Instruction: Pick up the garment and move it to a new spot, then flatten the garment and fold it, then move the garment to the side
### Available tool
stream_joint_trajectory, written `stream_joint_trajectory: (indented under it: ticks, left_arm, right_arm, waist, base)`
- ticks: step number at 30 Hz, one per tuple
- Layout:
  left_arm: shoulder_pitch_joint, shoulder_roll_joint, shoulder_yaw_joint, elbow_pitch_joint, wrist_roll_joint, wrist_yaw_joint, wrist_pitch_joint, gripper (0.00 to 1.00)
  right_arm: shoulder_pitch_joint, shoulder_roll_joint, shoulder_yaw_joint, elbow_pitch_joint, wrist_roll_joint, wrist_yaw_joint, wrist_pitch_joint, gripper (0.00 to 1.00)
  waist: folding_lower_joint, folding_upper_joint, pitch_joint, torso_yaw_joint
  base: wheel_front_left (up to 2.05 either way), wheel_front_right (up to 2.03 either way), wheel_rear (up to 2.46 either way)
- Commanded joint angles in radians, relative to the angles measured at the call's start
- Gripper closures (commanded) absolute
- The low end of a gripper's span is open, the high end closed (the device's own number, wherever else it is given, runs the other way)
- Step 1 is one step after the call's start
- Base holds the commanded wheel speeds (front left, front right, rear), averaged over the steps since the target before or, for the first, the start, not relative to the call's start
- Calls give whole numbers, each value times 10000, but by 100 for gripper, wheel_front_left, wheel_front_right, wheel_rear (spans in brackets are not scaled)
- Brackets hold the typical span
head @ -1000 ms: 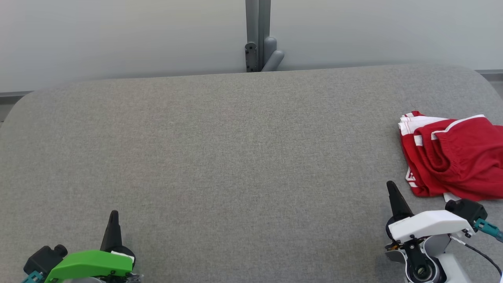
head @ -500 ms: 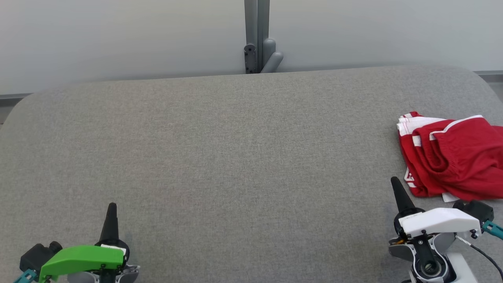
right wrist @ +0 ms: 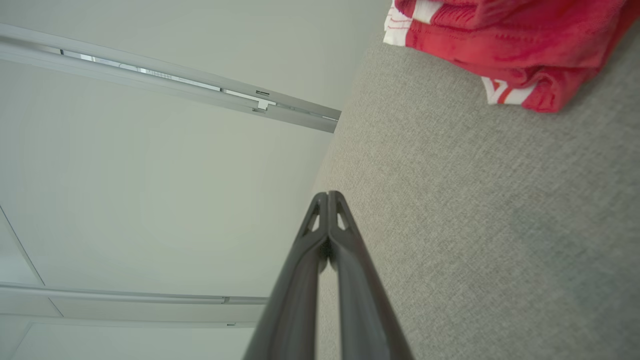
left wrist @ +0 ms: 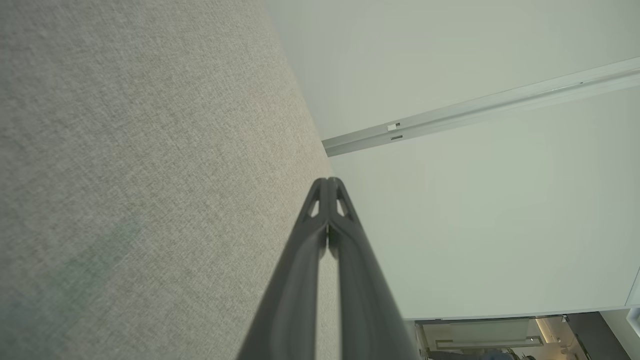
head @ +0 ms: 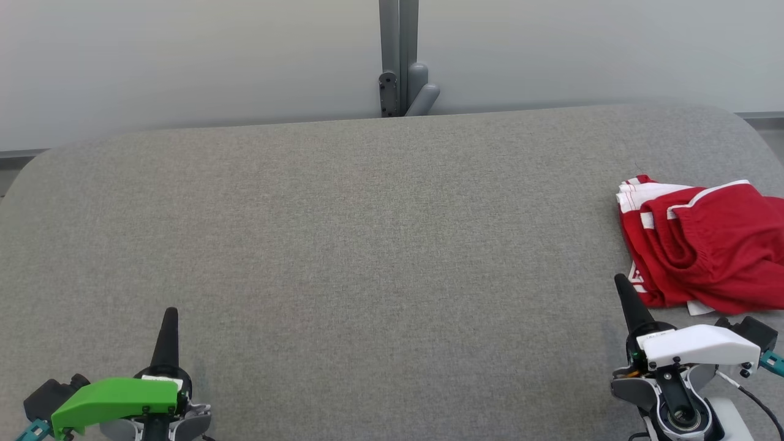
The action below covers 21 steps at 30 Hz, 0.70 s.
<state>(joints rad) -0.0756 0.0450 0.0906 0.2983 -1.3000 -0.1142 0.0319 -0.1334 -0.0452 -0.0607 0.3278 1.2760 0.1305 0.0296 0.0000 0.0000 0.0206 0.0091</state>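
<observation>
One garment (head: 704, 245), red with white trim, lies folded on the table (head: 367, 233) at its right side, partly cut off by the head view's right edge. Right gripper (head: 621, 283): fingers pressed together, holding nothing, tip near the garment's near left corner, with a gap between. Left gripper (head: 170, 313): fingers likewise pressed together, empty, over bare table at lower left, well apart from the garment. A grey post (head: 399, 58) stands behind the table's far edge.

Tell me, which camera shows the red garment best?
The head view: most of the garment shows, folded at the table's right side. The right wrist view catches one edge; the left wrist view faces table and wall.
</observation>
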Motion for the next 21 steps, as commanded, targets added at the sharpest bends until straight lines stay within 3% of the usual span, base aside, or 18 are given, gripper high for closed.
stream_joint_trajectory:
  ticks: [1, 21]
  left_arm:
    - [-237, 65, 30, -99, -193, -54, 60, 100]
    - [-336, 73, 196, -336, -1865, -125, 517, 100]
  right_arm:
    - [-6, -55, -70, -151, 227, 4, 67, 100]
    - [143, -67, -327, -526, 1992, 4, 503, 100]
  waist:
    - [0, 0, -5, -2]
    - [0, 0, -92, -47]
  base:
    - [0, 0, 0]
    - [0, 0, 0]
